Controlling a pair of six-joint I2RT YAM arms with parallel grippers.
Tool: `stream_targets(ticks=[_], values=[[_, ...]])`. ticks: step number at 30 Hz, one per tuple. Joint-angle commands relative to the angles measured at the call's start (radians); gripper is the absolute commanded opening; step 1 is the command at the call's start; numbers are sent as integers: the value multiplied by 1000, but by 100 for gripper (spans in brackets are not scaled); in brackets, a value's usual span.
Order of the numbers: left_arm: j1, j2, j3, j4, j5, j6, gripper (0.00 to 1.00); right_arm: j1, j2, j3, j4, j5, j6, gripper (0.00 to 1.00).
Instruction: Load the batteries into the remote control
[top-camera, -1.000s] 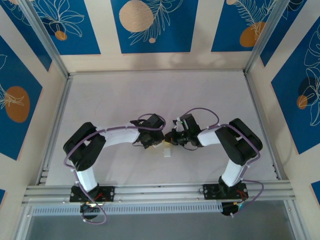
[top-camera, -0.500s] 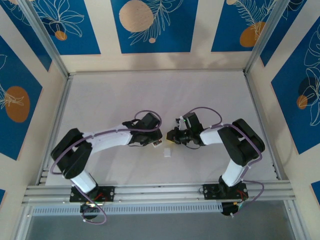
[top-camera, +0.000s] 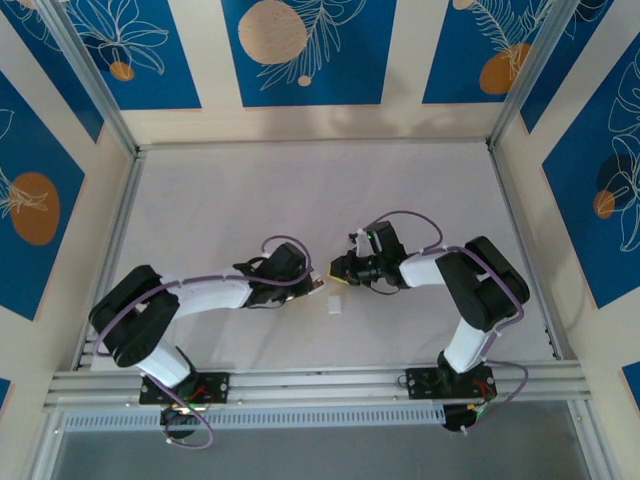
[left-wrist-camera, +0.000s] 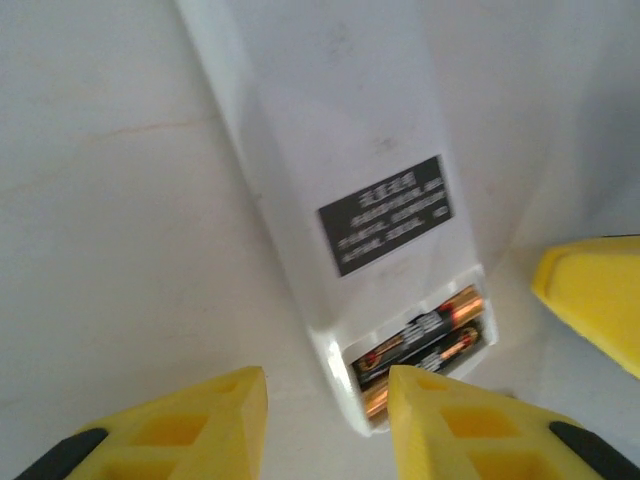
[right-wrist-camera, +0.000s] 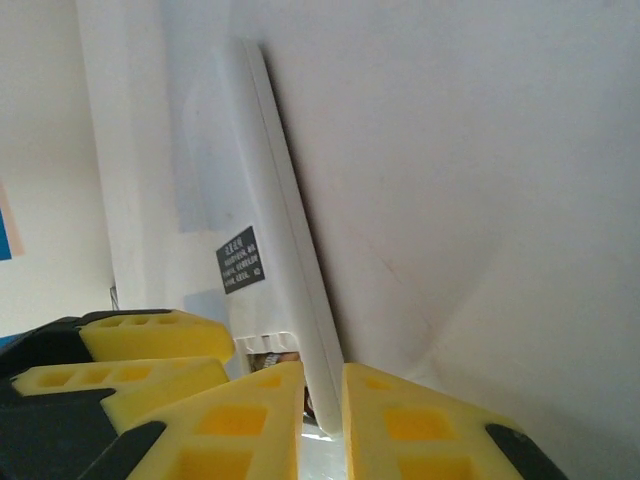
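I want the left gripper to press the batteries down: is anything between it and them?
Nothing visible. The batteries lie side by side, uncovered, in the open end of the remote control, just ahead of the left gripper, jaws open. The right gripper is clear of the remote's edge, off to one side.

Nothing legible. The remote control has a dark label on its back with a few lines of white print, blurred in the left wrist view and too small to read in the right wrist view. The markings on the batteries in its bay can't be made out either.
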Motion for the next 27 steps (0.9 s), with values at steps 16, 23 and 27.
stream_targets(ticks=[16,23,27], values=[[15,50,-33,22,15,-6,31,31,80,41,27,-90,-21,33],[15,61,-31,26,19,-7,30,49,96,61,-26,-86,-53,32],[14,65,-27,24,20,-4,30,54,94,63,-71,-73,-84,31]])
